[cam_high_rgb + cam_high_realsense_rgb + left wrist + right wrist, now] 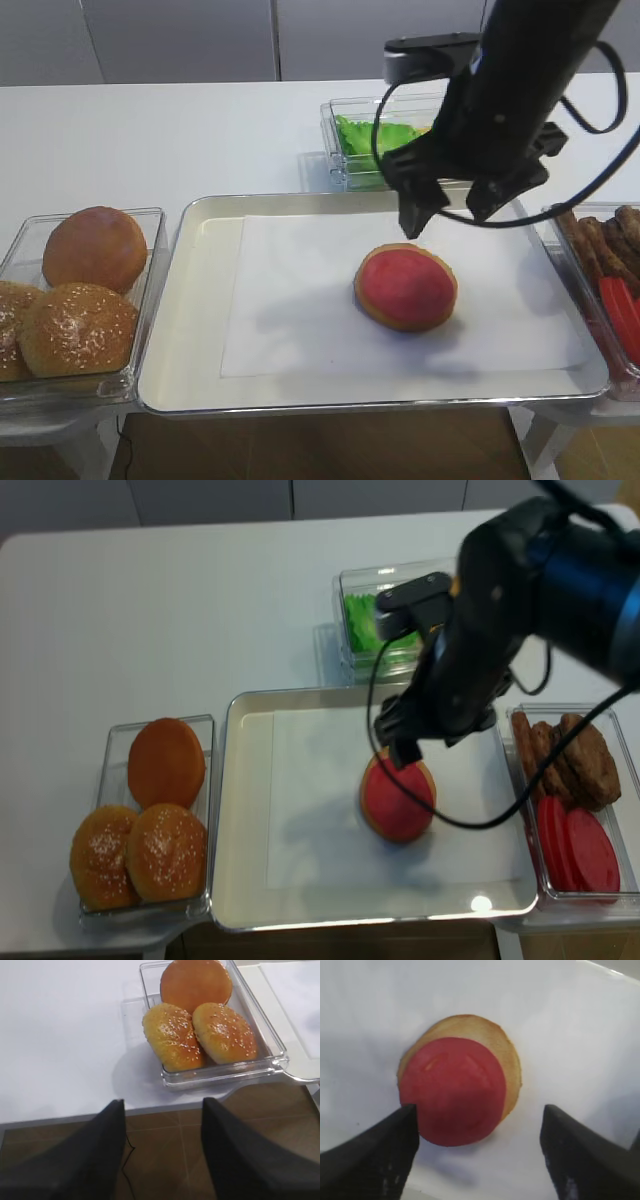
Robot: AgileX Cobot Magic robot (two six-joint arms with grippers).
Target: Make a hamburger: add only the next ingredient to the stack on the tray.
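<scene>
You are seeing the tomato slice (404, 284) lying flat on the bun bottom half (501, 1048), slightly off-centre, on the tray (200, 300). The right claw (452, 208) is hovering just above it, jaws spread and empty. The left claw (162, 1152) is hanging spread beyond the surface (60, 1035) edge.

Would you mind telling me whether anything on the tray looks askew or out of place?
Slightly. The tomato slice lies off-centre on the bun bottom: a crescent of bun shows along one side, and on the other the slice reaches the bun's edge. Nothing on the tray looks spilled or damaged.
</scene>
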